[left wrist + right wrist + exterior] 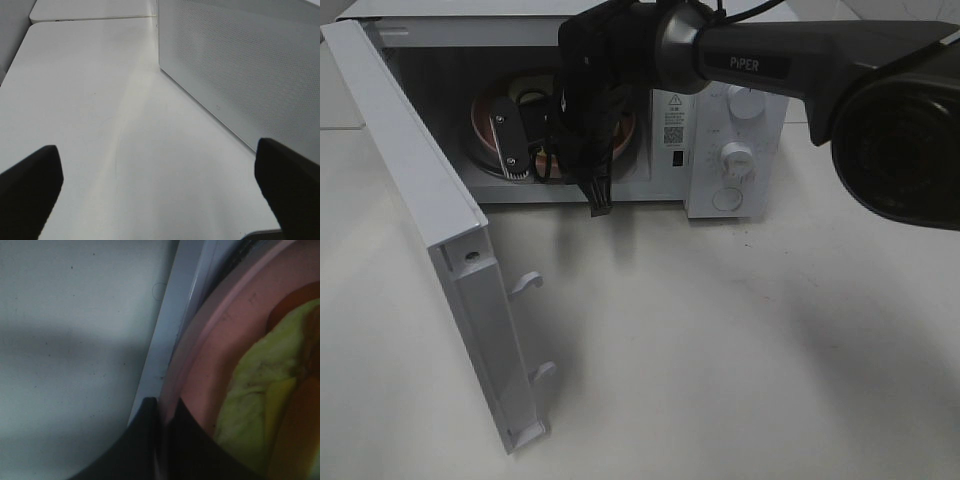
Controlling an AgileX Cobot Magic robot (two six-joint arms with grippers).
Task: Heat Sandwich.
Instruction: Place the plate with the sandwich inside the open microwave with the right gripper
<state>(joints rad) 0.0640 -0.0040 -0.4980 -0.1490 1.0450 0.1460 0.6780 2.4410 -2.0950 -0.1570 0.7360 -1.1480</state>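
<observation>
The microwave (740, 150) stands at the far side of the table (720, 350) with its door (410, 190) swung wide open to the left and near. The right arm reaches in from the right, and its right gripper (162, 407) is pinched nearly closed on the near rim of the pink plate (210, 355), just at the cavity's front sill. The sandwich (255, 405) lies on that plate, past the fingertips and deeper into the oven, apart from the claw. Only part of it shows, so its long axis cannot be told. The plate looks to sit almost wholly inside, so the next move is probably a small push inward or a release and a straight pull-back toward the near side. The left gripper (160, 185) hangs wide open and empty over bare table beside a white perforated panel (240, 65), well away from the food. It appears better placed for the door.
</observation>
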